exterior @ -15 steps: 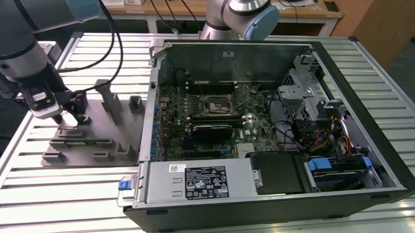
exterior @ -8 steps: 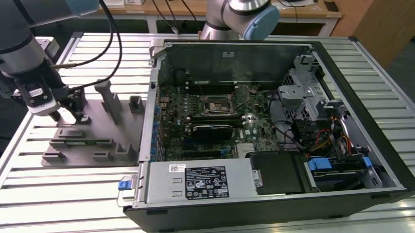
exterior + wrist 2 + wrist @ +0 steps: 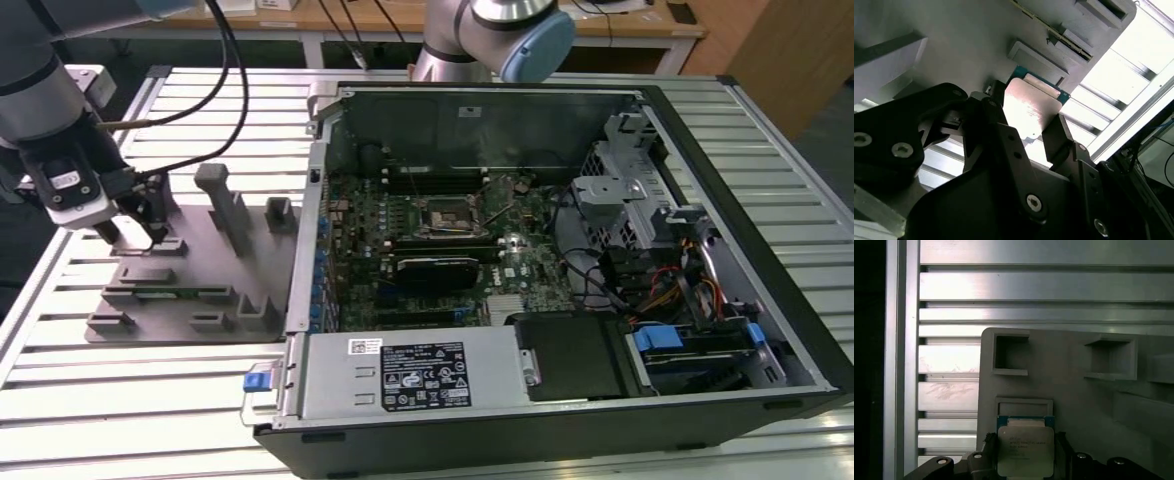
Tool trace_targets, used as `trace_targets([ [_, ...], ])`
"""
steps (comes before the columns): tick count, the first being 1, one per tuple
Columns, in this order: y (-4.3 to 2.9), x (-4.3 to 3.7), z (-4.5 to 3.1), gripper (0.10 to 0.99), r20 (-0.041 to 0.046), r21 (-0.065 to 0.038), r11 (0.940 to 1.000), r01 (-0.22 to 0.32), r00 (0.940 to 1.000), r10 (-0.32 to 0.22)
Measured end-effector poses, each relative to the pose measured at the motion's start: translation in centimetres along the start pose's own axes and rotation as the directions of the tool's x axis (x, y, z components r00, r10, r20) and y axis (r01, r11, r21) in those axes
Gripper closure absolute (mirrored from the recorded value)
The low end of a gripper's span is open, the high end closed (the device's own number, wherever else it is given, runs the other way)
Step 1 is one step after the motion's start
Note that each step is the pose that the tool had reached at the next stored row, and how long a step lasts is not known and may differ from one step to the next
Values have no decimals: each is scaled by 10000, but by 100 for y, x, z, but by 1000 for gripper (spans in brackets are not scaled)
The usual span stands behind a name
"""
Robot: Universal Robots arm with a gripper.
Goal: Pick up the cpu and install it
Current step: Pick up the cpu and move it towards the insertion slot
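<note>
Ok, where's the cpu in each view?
Exterior view: at the gripper tips, over the grey tray, at the exterior view's left.
First wrist view: the cpu between the gripper's fingers, against the tray.
Second wrist view: cpu between the fingers.
Shared landmark: the grey tray.

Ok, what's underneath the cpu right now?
The grey tray lies beneath the cpu, its pale surface showing beyond the chip in the first wrist view. The patch directly under it is covered, but the cpu is lifted off the tray.
</note>
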State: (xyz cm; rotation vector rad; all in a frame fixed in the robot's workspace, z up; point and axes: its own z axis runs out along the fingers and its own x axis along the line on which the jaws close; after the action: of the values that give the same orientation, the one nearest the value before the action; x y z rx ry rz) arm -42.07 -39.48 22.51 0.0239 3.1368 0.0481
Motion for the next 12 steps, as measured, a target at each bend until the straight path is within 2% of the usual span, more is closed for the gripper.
trace_targets([
  [12,5,-1,-165,541,14,0,10000,1,10000,-1],
])
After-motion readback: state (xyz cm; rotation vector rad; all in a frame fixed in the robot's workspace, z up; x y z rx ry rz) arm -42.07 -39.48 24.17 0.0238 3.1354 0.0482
